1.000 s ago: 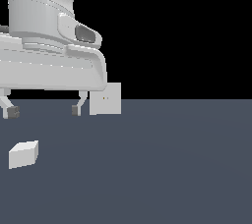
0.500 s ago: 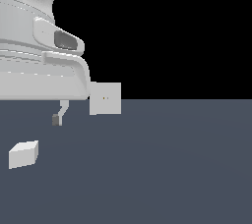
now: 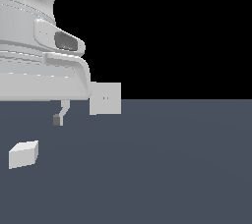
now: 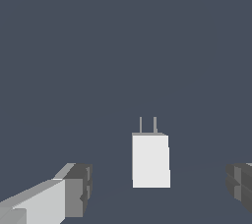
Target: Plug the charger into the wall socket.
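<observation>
The charger (image 3: 23,154) is a small white block lying on the dark floor at the exterior view's lower left. In the wrist view the charger (image 4: 150,160) shows two thin prongs on one end. My gripper (image 4: 158,186) is open, and the charger appears in the wide gap between the two dark fingertips (image 4: 78,188), untouched. In the exterior view only one fingertip (image 3: 58,119) shows under the big white hand, above the charger and toward the socket's side of it. The wall socket (image 3: 105,98) is a light-grey upright plate with two tiny dots, standing farther back and partly behind the hand.
The white hand and arm body (image 3: 39,61) fill the upper left of the exterior view. Dark grey floor (image 3: 172,169) stretches to the exterior view's right under a black background.
Over the last second the hand moved toward the exterior view's left and dropped slightly, so one finger left the frame. The charger and socket have not moved.
</observation>
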